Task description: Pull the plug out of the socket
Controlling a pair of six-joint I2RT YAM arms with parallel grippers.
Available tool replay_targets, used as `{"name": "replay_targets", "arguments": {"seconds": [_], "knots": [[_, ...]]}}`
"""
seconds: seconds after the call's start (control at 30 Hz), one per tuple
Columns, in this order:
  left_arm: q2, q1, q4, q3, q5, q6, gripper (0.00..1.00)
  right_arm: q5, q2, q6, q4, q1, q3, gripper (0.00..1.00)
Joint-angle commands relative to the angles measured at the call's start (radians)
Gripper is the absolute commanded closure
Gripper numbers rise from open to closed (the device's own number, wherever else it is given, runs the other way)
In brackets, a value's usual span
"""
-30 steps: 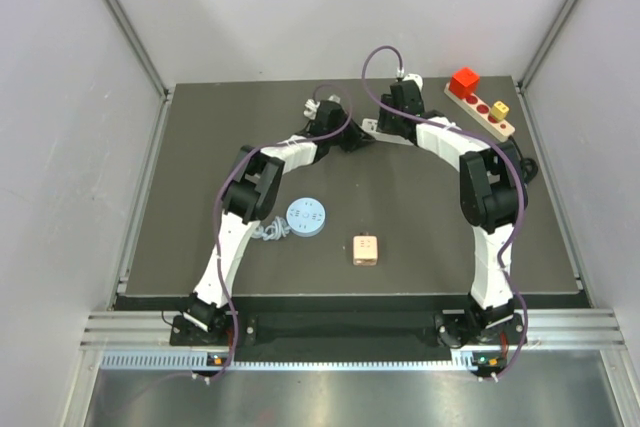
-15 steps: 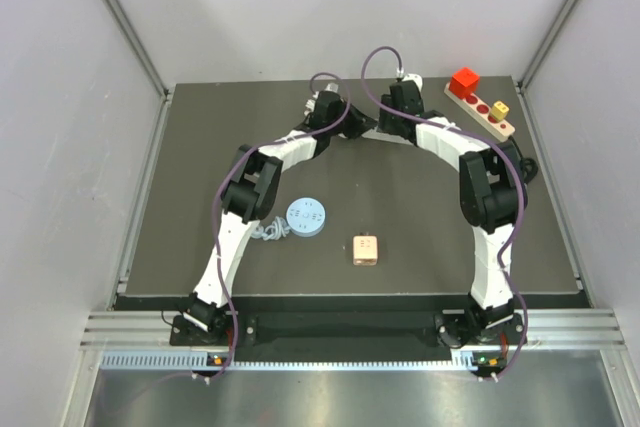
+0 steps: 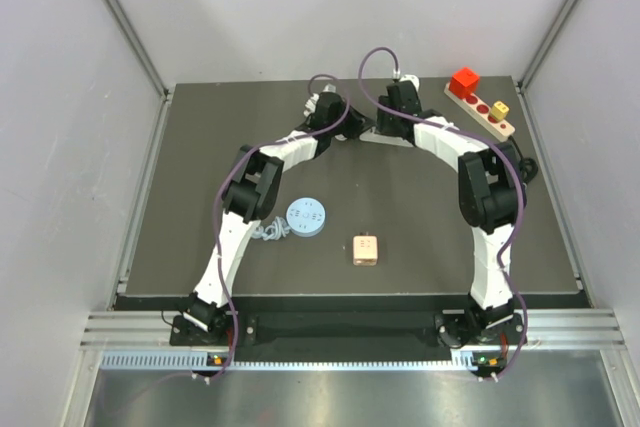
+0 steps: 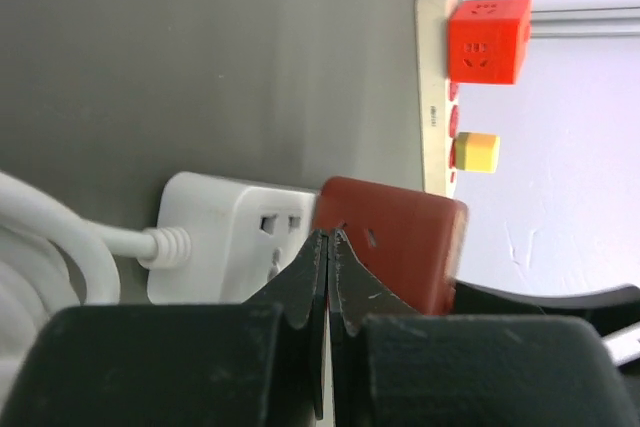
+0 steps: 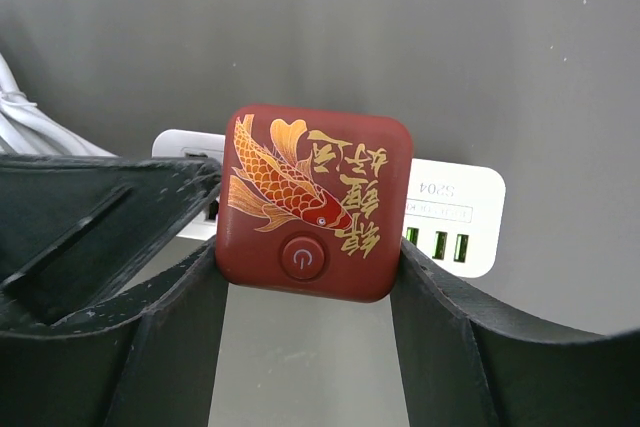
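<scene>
A dark red plug (image 5: pixel 318 202) with a gold koi print and a power button sits against the white power strip (image 5: pixel 455 212). My right gripper (image 5: pixel 310 252) is shut on the plug, one finger on each side. The left wrist view shows the plug (image 4: pixel 395 242) near the middle of the strip (image 4: pixel 215 237), whose white cord leaves to the left. My left gripper (image 4: pixel 328 239) is shut and empty, its tips right at the strip beside the plug. In the top view both grippers meet at the back of the table, the left (image 3: pixel 345 130) and the right (image 3: pixel 387 130), hiding the plug.
A beige board (image 3: pixel 487 119) with a red cube (image 3: pixel 464 80) and a yellow block stands at the back right. A blue disc (image 3: pixel 306 215), a small wooden cube (image 3: pixel 365 249) and a white coiled piece (image 3: pixel 268 232) lie in the middle.
My left wrist has shifted a little toward the back and its purple cable has arched up. The right arm has hardly moved.
</scene>
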Motion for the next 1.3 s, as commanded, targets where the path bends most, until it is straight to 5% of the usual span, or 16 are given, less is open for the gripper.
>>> {"name": "replay_targets", "arguments": {"seconds": [0.0,0.13,0.33,0.63,0.93,1.27], "knots": [[0.044,-0.007,-0.050,0.057,-0.017,-0.005,1.00,-0.020,-0.014,0.012,0.014,0.025,0.059,1.00],[0.108,-0.010,-0.234,0.184,-0.034,0.009,1.00,-0.019,0.001,0.023,0.000,0.030,0.088,1.00],[0.101,-0.027,-0.322,0.122,-0.071,0.041,1.00,0.061,0.018,0.029,-0.043,0.053,0.186,1.00],[0.044,-0.051,-0.213,-0.088,-0.071,0.078,1.00,0.159,0.145,0.114,-0.273,0.050,0.526,1.00],[0.030,-0.062,-0.166,-0.148,-0.106,0.109,1.00,0.216,0.039,0.015,-0.037,0.102,0.273,1.00],[-0.016,-0.099,0.025,-0.352,-0.112,0.118,1.00,0.274,0.001,0.022,0.069,0.105,0.260,1.00]]}}
